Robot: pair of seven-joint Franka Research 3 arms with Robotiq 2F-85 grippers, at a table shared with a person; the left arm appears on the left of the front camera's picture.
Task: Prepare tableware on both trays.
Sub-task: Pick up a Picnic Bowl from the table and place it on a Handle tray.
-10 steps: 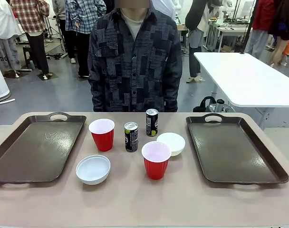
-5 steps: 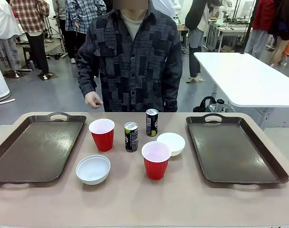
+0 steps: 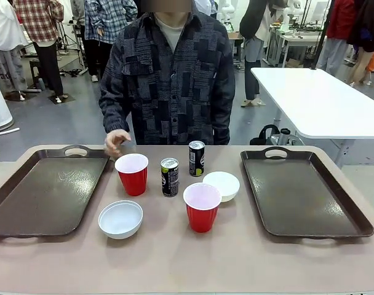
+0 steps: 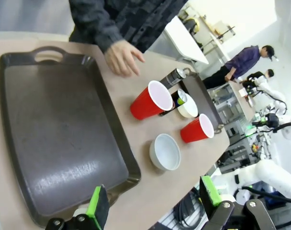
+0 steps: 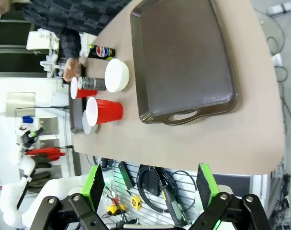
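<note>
While all six pieces are sitting bunched on the bare table [image 3: 175, 261] between the trays, none is lying on either one. The far cup [image 3: 132, 173] and near cup [image 3: 202, 207] are standing mouth-up. Being thin red plastic, they are probably light and easy to crush, so a gentle pinch over the rim or across the wall is looking safest. The left bowl [image 3: 120, 219] and right bowl [image 3: 221, 185] are resting open side up, likely stiff and slick, and best taken at the rim. The left can [image 3: 170, 177] and far can [image 3: 197, 158] are standing upright between the cups, rigid and round, and are asking for a grip across the middle. The left tray [image 3: 27, 203] and right tray [image 3: 304, 196] are lying bare at either side. A person's hand [image 3: 116, 141] is hovering near the far cup. The left gripper [image 4: 154, 197] and right gripper [image 5: 150, 184] are hanging wide open, holding nothing.
</note>
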